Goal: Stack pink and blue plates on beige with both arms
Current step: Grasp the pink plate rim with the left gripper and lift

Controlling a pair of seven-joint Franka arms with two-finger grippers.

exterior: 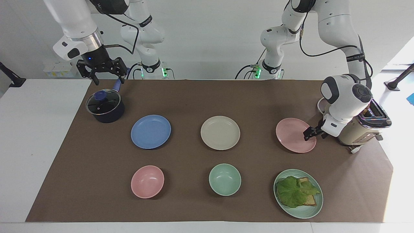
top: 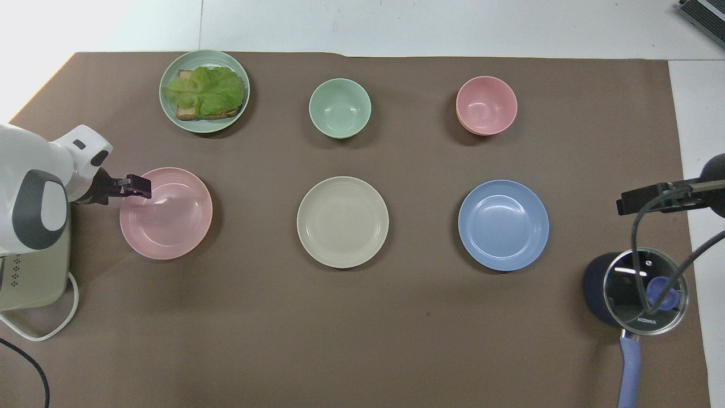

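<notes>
The pink plate (exterior: pixel 292 136) (top: pixel 170 218), the beige plate (exterior: pixel 220 132) (top: pixel 342 221) and the blue plate (exterior: pixel 150 131) (top: pixel 503 225) lie apart in one row, beige in the middle. My left gripper (exterior: pixel 309 134) (top: pixel 136 187) is low and open at the pink plate's rim, on the side toward the toaster; whether it touches the rim I cannot tell. My right gripper (exterior: pixel 109 80) (top: pixel 640 204) hangs open and waits above the dark pot, holding nothing.
A cream toaster (exterior: pixel 355 132) (top: pixel 34 272) stands just beside the left gripper. A lidded pot (exterior: pixel 105 106) (top: pixel 634 289) sits by the blue plate. Farther from the robots lie a pink bowl (exterior: pixel 147 181), a green bowl (exterior: pixel 224 179) and a green plate (exterior: pixel 304 213) with lettuce and toast.
</notes>
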